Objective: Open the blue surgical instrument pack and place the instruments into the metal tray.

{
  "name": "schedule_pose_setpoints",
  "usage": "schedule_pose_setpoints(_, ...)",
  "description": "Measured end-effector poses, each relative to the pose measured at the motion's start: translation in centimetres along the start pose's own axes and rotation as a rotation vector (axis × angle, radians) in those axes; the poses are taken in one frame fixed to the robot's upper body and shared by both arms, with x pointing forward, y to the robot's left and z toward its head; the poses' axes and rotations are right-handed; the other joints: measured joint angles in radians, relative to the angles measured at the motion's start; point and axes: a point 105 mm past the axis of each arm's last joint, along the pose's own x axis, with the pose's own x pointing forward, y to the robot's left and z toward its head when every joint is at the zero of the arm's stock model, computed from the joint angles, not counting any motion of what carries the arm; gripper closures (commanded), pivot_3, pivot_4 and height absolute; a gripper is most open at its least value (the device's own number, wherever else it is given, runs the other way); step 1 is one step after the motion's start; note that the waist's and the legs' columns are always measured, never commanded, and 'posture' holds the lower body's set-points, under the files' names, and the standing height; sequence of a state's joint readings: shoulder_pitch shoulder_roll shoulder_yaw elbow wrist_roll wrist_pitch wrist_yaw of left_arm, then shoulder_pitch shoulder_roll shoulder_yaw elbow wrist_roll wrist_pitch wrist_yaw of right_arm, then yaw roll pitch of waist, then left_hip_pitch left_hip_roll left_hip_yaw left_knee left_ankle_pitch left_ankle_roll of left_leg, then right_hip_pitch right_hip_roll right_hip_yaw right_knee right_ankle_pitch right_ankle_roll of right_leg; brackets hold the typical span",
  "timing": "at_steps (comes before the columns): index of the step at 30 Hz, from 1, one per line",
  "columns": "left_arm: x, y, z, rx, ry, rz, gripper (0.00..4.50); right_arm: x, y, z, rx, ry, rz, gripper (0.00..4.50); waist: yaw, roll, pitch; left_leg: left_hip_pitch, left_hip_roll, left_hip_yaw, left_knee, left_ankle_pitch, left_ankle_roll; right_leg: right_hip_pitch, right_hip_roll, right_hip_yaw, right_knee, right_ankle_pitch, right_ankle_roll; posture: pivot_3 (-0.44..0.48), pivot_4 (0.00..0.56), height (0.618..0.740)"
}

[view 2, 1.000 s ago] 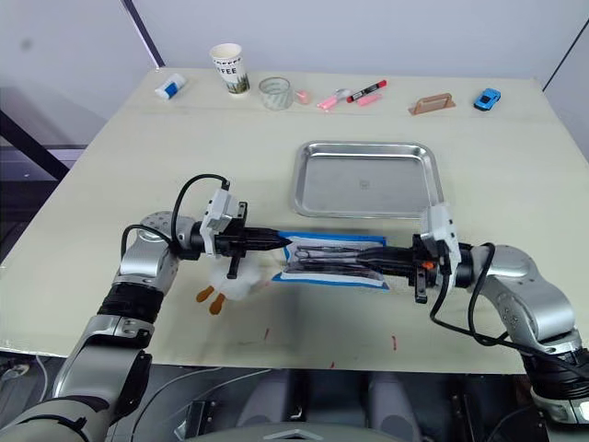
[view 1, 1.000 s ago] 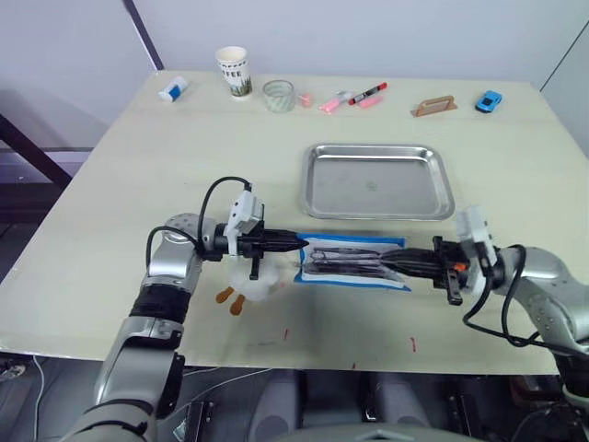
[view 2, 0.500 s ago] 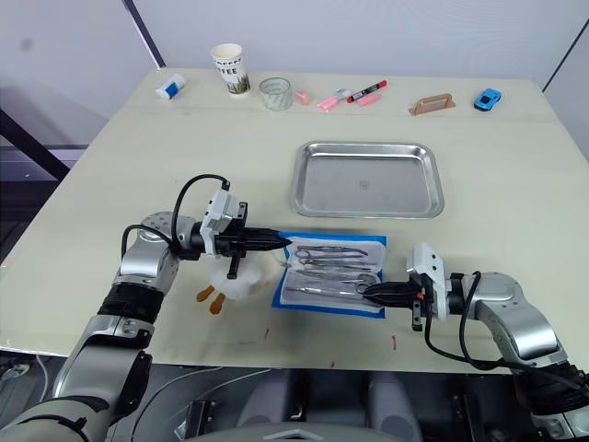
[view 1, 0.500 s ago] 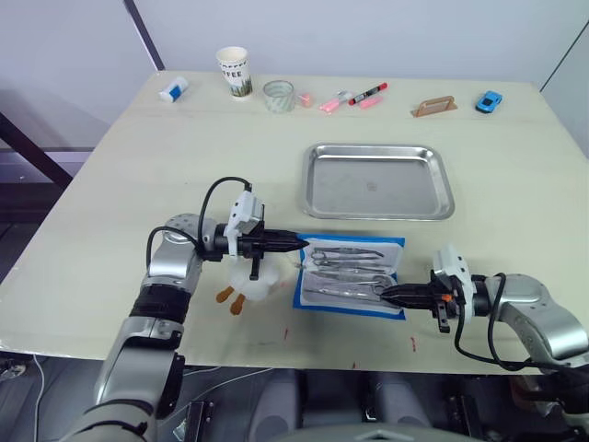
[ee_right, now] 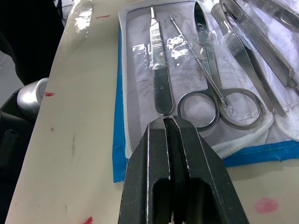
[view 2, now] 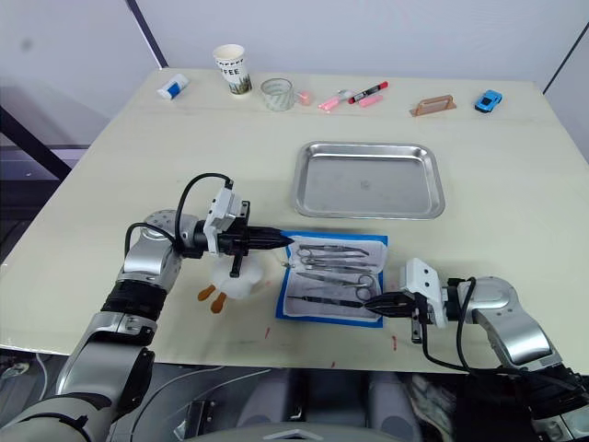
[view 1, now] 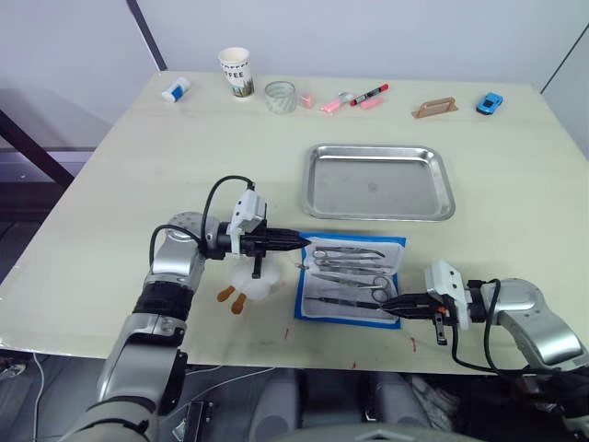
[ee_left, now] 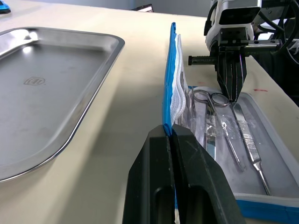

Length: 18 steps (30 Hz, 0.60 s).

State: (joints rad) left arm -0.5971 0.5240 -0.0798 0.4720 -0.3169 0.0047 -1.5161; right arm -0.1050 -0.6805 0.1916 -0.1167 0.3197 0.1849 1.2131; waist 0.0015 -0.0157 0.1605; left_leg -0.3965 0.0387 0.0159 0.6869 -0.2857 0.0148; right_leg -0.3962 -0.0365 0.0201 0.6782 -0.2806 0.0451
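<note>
L gripper (view 1: 299, 241) is clenched on the 9 o'clock edge of the blue surgical instrument pack (view 1: 351, 280), likely pinning the soft pouch so it lies open. R gripper (view 1: 398, 303), fingers pressed together and holding nothing, sits at the pack's 4 o'clock corner. Slim shiny steel instruments (view 1: 348, 270) lie under clear film on pale lining. Rimmed metal tray (view 1: 378, 181) at the pack's 12 o'clock is bare.

The light is even and bright, coming from above, and the shadows on the table (view 1: 110, 184) are soft and short. The metal tray (view 1: 378, 181) gives a pale sheen, with a stronger glare on its rim in the left wrist view. In both wrist views the near black fingers (ee_right: 154, 186) are a little blurred, and the instruments (ee_right: 205, 70) show sharp with small reflections.
</note>
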Motion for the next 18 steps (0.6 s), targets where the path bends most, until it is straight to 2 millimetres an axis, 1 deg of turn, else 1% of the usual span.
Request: schedule_pose_setpoints(18,0.0,0.61,-0.13,0.005,-0.005,0.05,4.5,0.08,-0.14,0.0,-0.011,-0.006,0.005,4.43,-0.001,0.0,0.0,0.0,0.0,0.0,0.0,0.0,0.0,0.0,0.0,0.0,0.0,0.0,0.0,0.0,0.15,0.74)
